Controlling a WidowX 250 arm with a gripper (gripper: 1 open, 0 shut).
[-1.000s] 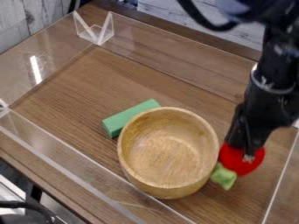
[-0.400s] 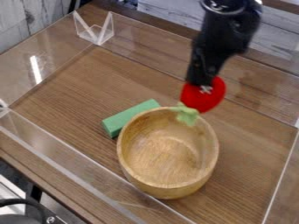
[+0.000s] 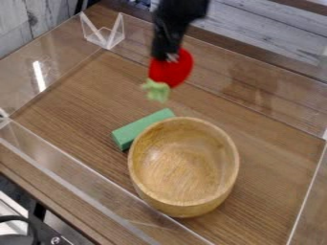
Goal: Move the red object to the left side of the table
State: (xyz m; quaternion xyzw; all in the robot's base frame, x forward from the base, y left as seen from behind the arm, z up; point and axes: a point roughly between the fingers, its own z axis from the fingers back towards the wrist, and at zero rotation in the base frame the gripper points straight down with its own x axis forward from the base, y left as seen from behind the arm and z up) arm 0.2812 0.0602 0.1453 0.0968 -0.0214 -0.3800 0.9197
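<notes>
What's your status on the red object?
Gripper shut on the red object, held above the table. Wooden bowl and green block sit nearer the camera, untouched. No obstacle seen leftward.

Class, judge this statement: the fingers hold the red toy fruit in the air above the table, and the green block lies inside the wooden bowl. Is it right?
Not quite. The camera view shows the green block lying on the table beside the wooden bowl, not inside it. The rest stands: the fingers hold the red toy fruit in the air.

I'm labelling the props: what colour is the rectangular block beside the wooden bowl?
The block is green, seen plainly in the camera view.
</notes>
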